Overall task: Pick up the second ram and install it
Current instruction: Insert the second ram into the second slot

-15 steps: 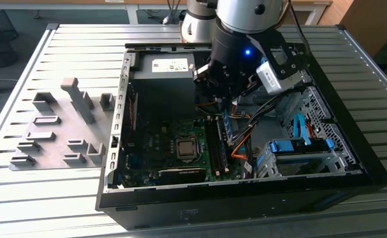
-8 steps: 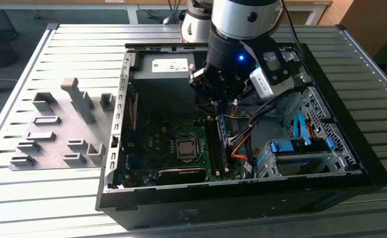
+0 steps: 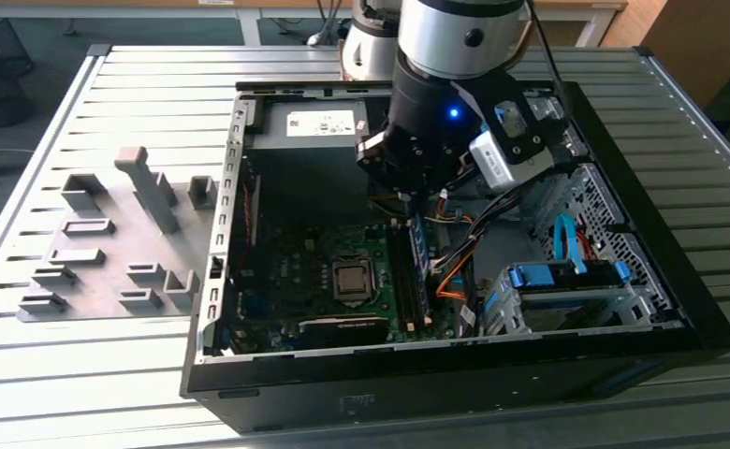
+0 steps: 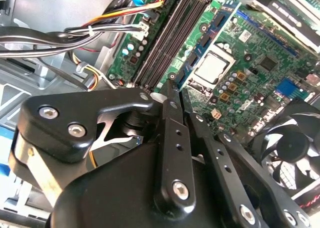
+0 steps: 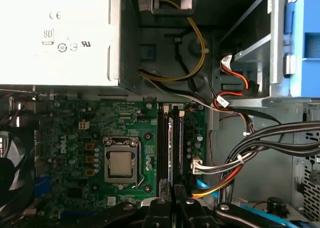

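The second ram (image 4: 212, 40) is a blue-green stick with dark chips. It is held on edge above the memory slots (image 5: 163, 138) beside the processor socket (image 5: 120, 163). It also shows as a thin bluish strip in the first wrist view (image 5: 176, 140) and the exterior view (image 3: 420, 248). My gripper (image 4: 179, 90) holds the stick by one end, with its black fingers (image 4: 172, 138) drawn close together and the stick's end between them. The tips touch the stick. The gripper (image 3: 402, 198) sits inside the open computer case (image 3: 664, 327), and its fingers (image 5: 159, 208) line up with the slots.
A silver power supply (image 5: 55, 32) fills the case's far end. Bundled cables (image 5: 240, 158) run beside the slots. A cooling fan (image 4: 295, 148) sits past the socket. Blue drive-bay clips (image 3: 565, 276) are at the exterior view's right, and a grey fixture block (image 3: 115, 243) lies at its left.
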